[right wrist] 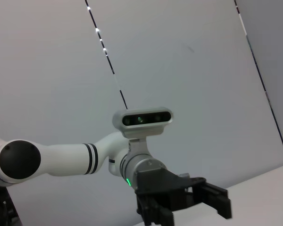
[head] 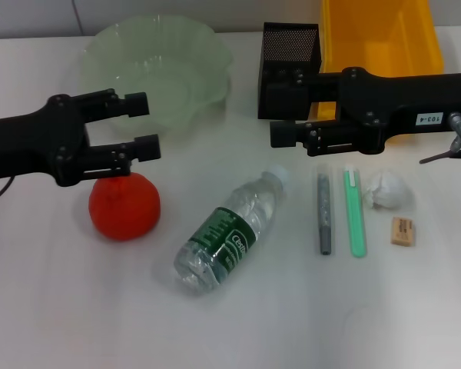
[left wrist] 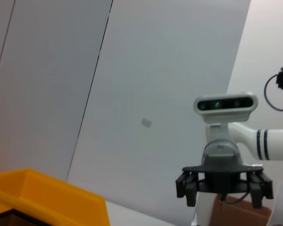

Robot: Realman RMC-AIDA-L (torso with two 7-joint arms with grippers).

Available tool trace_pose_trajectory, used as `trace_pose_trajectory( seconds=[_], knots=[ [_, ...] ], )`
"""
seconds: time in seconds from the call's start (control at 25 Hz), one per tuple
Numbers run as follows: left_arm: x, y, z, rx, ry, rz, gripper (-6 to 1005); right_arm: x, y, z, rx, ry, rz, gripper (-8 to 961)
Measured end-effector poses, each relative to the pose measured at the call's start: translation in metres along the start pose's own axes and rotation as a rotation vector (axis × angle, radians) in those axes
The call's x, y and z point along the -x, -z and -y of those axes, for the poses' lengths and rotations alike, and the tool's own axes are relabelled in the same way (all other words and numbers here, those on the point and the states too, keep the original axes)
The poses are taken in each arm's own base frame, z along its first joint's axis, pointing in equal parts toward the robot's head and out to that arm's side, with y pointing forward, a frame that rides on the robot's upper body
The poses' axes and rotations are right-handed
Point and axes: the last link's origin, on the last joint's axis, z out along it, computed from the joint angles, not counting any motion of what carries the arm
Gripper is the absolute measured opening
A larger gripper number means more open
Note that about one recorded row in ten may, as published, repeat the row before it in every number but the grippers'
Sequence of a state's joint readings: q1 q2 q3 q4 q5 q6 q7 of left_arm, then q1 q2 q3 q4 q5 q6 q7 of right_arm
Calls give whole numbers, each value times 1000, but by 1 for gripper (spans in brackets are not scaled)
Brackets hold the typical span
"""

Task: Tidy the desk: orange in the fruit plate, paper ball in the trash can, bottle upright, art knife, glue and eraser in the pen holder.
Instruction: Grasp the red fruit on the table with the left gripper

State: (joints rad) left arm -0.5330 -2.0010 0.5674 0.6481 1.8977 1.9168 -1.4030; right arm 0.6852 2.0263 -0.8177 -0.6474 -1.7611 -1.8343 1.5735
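While both arms hovered above the desk:
Left gripper: fingers apart, over the orange.
Right gripper: fingers apart, near the pen holder.
Bottle: lay flat, centre.

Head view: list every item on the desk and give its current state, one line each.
Orange: on the desk, outside the bowl.
Bowl: upright, empty.
Bottle: lying on its side, capped.
Paper ball: on the desk, not binned.
Yellow bin: upright, nothing seen inside.
Mesh cup: upright.
Eraser: flat on the desk.
Left pincer: open, above the orange.
Right pincer: open, holding nothing.
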Motion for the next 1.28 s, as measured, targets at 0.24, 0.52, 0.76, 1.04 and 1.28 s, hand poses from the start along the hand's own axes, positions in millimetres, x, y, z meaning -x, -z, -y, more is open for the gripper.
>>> trace_pose_trajectory(
  seconds=[0.24,0.52,0.76,1.04,1.28],
  knots=[
    [0,-5,3,-6,-4,13,771,-1,1,0,-4,-3,3,730],
    [-1,-5,4,-9,-6,15,770,-3,3,-1,-11,-13,5,730],
    [-4,-6,7,-14,7,21,769,-7,9,-2,-25,-17,29,730],
    [-1,-2,25,-121,63,154,769,-15,26,-6,-86,-11,110,729],
    [15,10,41,-258,103,276,768,-32,57,-13,-197,-40,214,729]
  ],
)
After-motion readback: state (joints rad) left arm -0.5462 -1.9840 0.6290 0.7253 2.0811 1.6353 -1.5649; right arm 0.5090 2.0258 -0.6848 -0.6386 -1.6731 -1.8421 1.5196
